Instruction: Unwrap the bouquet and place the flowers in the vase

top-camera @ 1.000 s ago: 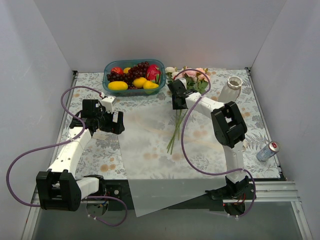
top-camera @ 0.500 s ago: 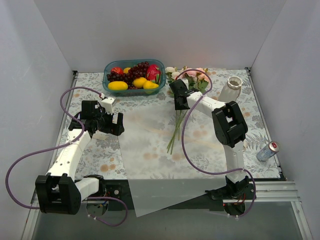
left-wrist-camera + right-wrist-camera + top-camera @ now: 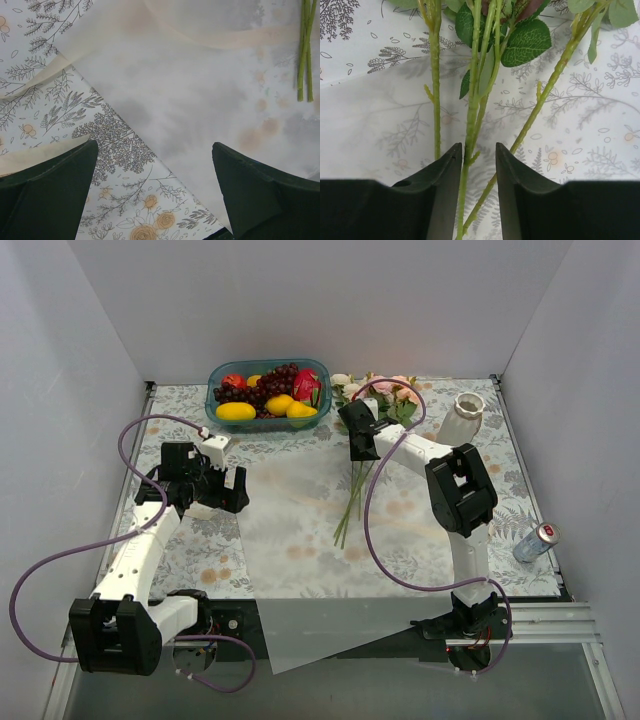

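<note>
The paper lies flat, so unwrapping looks done and the step in hand is picking a flower. The flowers lie on the worktop, long axis near-to-far, blooms at the far edge. The right gripper straddles one stem, jaws narrow but not pinching. The left gripper hovers over the paper, jaws fully released. Next the right must clench, lift, and turn the stem down toward the vase.

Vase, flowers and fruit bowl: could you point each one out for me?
Vase [image 3: 460, 423]: top view, on its ribbed white body.
Flowers [image 3: 383, 387]: top view, on a pink bloom.
Bowl [image 3: 268, 426]: top view, on its near blue wall.
</note>
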